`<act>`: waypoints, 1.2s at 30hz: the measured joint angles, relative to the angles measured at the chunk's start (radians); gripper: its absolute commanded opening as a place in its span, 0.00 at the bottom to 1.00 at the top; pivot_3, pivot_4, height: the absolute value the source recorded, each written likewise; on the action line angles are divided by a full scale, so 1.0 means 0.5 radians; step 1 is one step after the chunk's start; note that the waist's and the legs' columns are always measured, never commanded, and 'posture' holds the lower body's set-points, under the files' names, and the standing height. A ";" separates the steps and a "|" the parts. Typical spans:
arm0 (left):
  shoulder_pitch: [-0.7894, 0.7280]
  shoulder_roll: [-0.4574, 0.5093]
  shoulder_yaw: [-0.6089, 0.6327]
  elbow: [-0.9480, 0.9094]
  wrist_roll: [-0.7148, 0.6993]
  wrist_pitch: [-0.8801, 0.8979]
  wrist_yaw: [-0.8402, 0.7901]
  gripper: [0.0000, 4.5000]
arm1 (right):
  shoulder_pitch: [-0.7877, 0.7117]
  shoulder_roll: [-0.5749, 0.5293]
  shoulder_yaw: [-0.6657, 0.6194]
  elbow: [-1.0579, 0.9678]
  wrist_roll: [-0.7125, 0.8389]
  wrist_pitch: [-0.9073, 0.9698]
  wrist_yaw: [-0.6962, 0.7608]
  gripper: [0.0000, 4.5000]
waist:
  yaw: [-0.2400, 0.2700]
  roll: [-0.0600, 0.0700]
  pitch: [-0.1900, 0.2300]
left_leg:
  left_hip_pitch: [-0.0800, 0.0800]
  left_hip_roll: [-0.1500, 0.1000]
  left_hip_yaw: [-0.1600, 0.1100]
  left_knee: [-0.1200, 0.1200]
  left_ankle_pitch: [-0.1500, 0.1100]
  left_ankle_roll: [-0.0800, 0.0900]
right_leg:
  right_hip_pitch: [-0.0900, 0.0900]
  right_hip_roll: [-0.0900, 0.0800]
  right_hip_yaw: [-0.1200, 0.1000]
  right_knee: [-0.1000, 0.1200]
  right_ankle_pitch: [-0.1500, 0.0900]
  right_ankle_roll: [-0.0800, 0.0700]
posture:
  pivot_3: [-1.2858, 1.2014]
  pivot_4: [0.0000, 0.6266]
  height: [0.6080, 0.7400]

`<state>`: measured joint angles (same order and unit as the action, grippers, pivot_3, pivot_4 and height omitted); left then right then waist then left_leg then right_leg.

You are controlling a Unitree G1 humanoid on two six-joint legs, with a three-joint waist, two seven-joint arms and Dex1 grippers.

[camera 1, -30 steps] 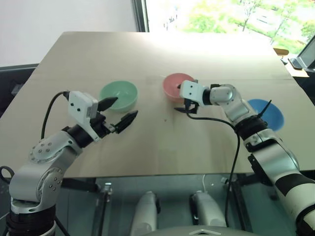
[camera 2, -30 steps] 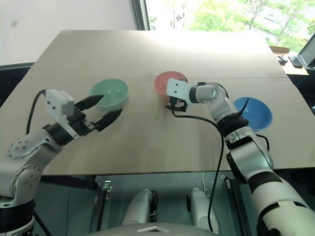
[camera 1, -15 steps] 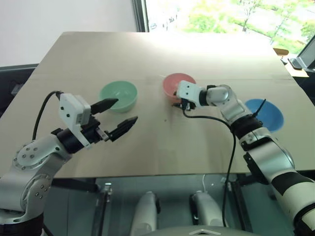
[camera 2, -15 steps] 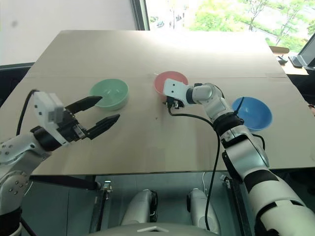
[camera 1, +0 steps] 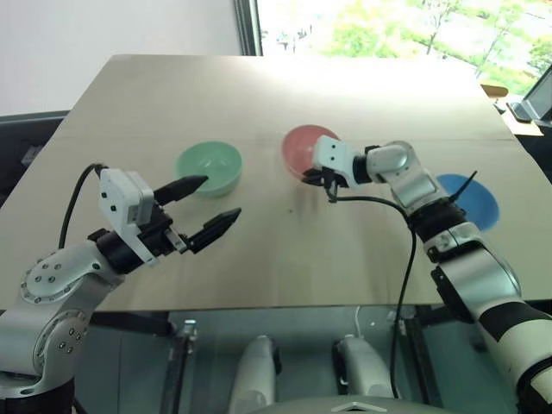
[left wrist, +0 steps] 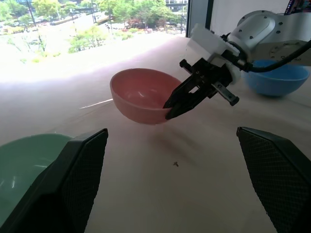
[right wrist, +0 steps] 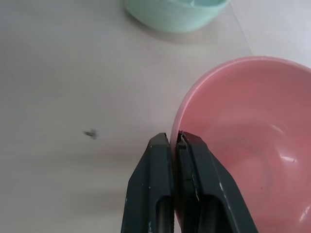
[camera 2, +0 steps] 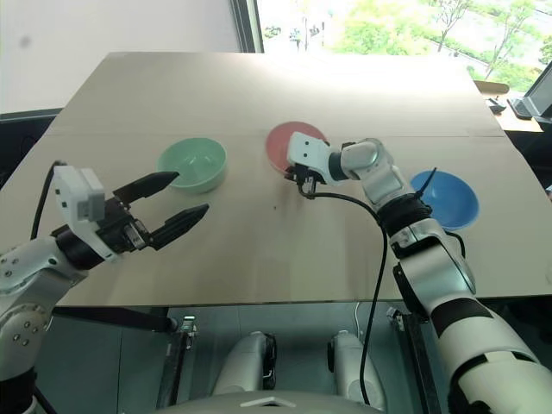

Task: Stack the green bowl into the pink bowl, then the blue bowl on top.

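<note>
Pink bowl (camera 1: 304, 150) sits tilted at upper centre of the desk (camera 1: 259, 95), its near rim pinched by the right end effector (camera 1: 327, 181), whose 2 fingers are closed on it. Green bowl (camera 1: 208, 168) lies left of it, blue bowl (camera 1: 470, 200) at far right. Left end effector (camera 1: 207, 208) hovers wide open, empty, below the green bowl.

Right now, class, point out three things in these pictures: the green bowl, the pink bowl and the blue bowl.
green bowl (camera 1: 208, 166): left eye view, inner hollow.
pink bowl (right wrist: 252, 131): right wrist view, inside wall.
blue bowl (camera 2: 449, 198): right eye view, inside, beside the arm.
</note>
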<state>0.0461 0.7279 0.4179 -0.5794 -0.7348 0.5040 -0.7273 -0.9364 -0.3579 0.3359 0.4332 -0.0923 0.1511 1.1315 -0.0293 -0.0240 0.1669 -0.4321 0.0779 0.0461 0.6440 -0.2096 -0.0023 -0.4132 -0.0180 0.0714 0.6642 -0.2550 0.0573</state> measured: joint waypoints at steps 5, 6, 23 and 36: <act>-0.020 -0.022 -0.047 0.073 0.055 -0.058 -0.023 1.00 | 0.290 -0.108 0.024 -0.547 0.040 0.452 0.059 0.01 | -0.003 0.001 0.000 | 0.002 0.000 0.002 0.001 0.000 0.000 | -0.001 0.001 0.002 0.002 0.000 0.000 | 0.52 0.24 1.00; -0.045 -0.036 -0.072 0.088 0.074 -0.072 -0.020 1.00 | 0.302 -0.114 0.036 -0.613 0.039 0.515 0.043 0.08 | -0.006 0.001 0.000 | 0.003 0.001 0.002 0.001 0.000 0.000 | -0.001 0.002 0.002 0.002 0.000 0.000 | 0.52 0.24 1.00; -0.252 0.120 -0.304 0.175 0.728 -0.017 0.333 1.00 | 0.571 -0.095 -0.279 -1.118 0.313 0.731 -0.299 0.99 | 0.002 0.000 0.000 | -0.001 0.001 0.000 0.003 0.000 0.000 | -0.001 0.002 0.001 0.001 0.000 0.001 | 0.52 0.24 1.00; -1.076 0.761 -1.354 0.521 1.430 0.408 -0.072 0.94 | 0.687 -0.057 -0.427 -1.394 0.566 0.645 -0.504 1.00 | 0.026 -0.001 0.003 | -0.003 0.001 0.002 0.001 0.000 0.000 | -0.005 0.004 0.002 0.001 -0.001 0.000 | 0.52 0.24 1.00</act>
<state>-0.4920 1.1084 -0.2591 -0.3191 -0.0198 0.7080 -0.7630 -0.5931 -0.3863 0.1226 -0.2637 0.1908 0.4737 0.8795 -0.0161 -0.0246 0.1684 -0.4335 0.0783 0.0473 0.6446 -0.2095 -0.0024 -0.4155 -0.0162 0.0722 0.6647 -0.2553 0.0575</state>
